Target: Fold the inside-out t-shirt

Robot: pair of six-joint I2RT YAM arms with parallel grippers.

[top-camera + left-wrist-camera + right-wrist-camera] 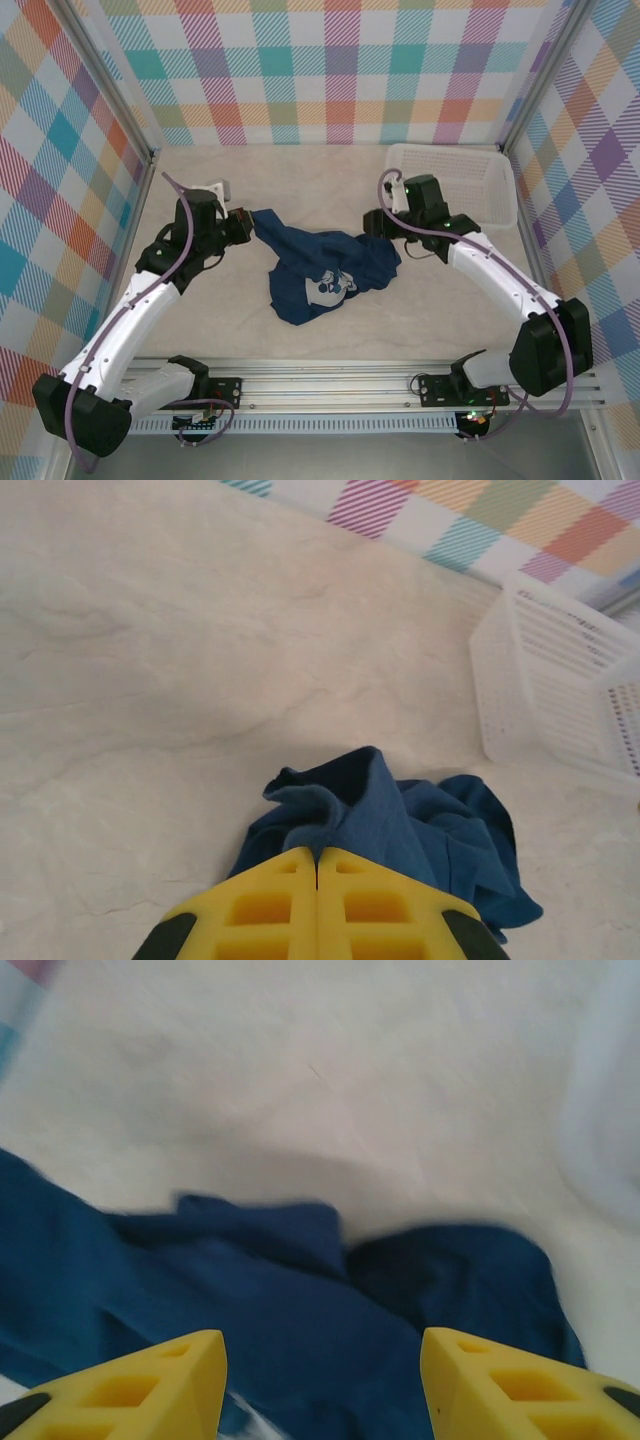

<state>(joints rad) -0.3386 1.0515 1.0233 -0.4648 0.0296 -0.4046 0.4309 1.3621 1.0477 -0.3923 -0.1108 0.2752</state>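
Note:
The dark navy t-shirt (325,270) lies crumpled in the middle of the table, its white rectangular print (330,287) facing up near the front. My left gripper (248,222) is at the shirt's left tip. In the left wrist view my left gripper (317,858) is shut on a raised fold of the t-shirt (400,820), its yellow fingers pressed together. My right gripper (381,226) hovers at the shirt's right edge. The right wrist view shows my right gripper (322,1350) open, with the t-shirt (300,1290) lying below the gap and nothing held.
A white plastic basket (490,185) stands at the back right, close behind the right arm, and the basket (560,690) appears beyond the shirt in the left wrist view. Checked walls enclose the beige table (300,180). Bare room lies behind and in front of the shirt.

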